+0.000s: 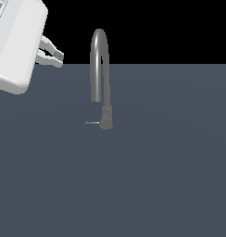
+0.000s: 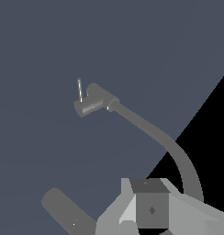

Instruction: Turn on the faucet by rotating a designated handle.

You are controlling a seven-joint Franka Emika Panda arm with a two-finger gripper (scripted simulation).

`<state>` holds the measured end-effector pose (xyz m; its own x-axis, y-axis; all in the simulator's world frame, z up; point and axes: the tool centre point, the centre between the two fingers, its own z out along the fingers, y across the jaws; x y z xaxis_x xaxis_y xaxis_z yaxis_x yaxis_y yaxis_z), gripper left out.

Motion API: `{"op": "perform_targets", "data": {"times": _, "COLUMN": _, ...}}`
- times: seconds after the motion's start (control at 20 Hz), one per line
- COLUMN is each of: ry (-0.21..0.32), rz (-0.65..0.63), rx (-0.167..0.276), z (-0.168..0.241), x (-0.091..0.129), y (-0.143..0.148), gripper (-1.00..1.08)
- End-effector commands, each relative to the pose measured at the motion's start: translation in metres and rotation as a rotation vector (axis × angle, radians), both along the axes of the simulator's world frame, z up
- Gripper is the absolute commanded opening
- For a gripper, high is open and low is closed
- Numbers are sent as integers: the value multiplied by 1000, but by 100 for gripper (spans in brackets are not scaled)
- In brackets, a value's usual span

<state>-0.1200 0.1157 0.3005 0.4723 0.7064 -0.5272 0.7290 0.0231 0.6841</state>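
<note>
The pincer (image 1: pixel 58 57) hangs in the upper left of the frame, its fingers nearly together and holding nothing, well apart from the faucet (image 1: pixel 100 69) at centre on the worktop (image 1: pixel 170 162). To do this well, I'd say it should drop low and meet the thin handle (image 1: pixel 91 122), jutting toward frame left from the base, near its tip. The wrist view shows the fingertips at its bottom edge.

My outside cam sits back, looking level across the floor. My wrist cam looks down past the jaws; both catch the faucet (image 1: pixel 102 78).
</note>
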Motion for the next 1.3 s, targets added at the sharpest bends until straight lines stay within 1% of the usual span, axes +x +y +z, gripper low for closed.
{"op": "perform_targets", "data": {"times": 0.0, "ry": 0, "rz": 45, "rx": -41, "z": -10, "x": 2, "y": 3, "gripper": -100}}
{"op": "perform_targets", "data": {"times": 0.65, "ry": 0, "rz": 259, "rx": -243, "z": -58, "x": 13, "y": 10, "gripper": -100}}
{"op": "perform_targets", "data": {"times": 1.25, "ry": -2, "rz": 451, "rx": -429, "z": -102, "x": 21, "y": 10, "gripper": -100}}
